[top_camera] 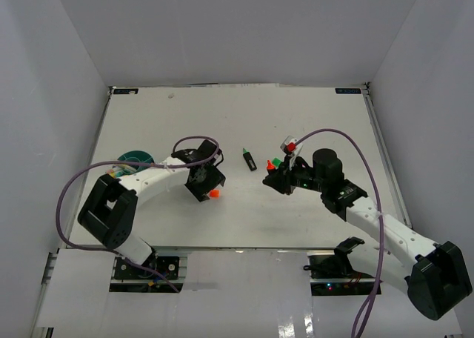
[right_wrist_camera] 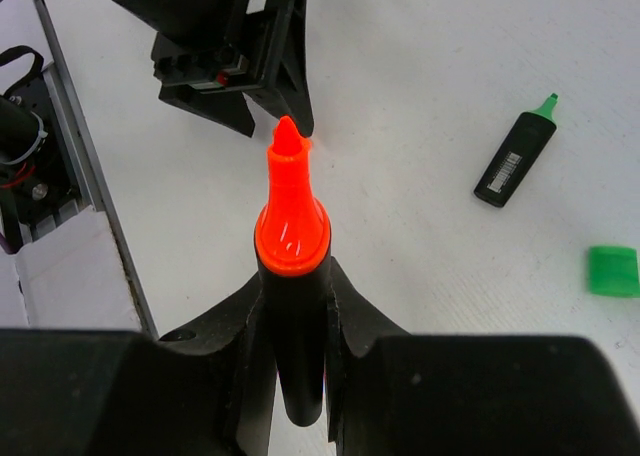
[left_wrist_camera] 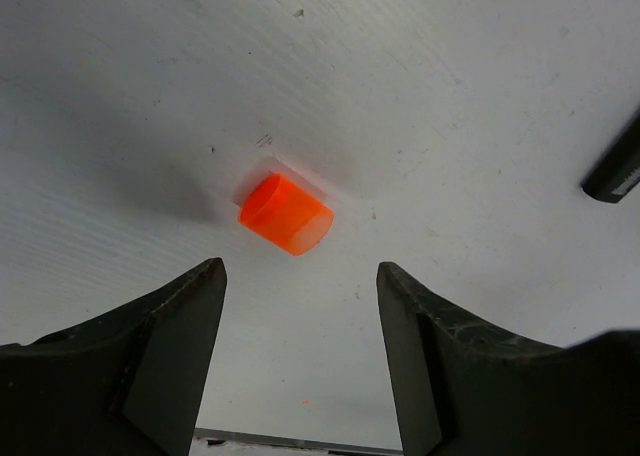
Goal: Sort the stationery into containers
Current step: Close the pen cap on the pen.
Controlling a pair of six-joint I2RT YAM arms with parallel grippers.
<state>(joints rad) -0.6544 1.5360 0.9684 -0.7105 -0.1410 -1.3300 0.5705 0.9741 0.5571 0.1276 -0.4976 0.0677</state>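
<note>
Right hand [right_wrist_camera: 297, 281] grips orange marker [right_wrist_camera: 292, 224]; green marker [right_wrist_camera: 515, 161] label unreadable.

Tub [top_camera: 135, 158] sits at the table's [top_camera: 244, 116] 9 o'clock, partly under the left arm. Cap [left_wrist_camera: 286, 214] lies just ahead of left gripper [left_wrist_camera: 300, 267]. Marker [top_camera: 249, 158] lies at cap's 1 o'clock. Second cap [right_wrist_camera: 612, 271] seemingly at marker's 3 o'clock, beside right gripper [right_wrist_camera: 295, 276], which holds the held marker [right_wrist_camera: 290, 176].

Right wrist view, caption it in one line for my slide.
Uncapped orange marker held in the right end effector; green marker and loose green cap lie on the right.
</note>
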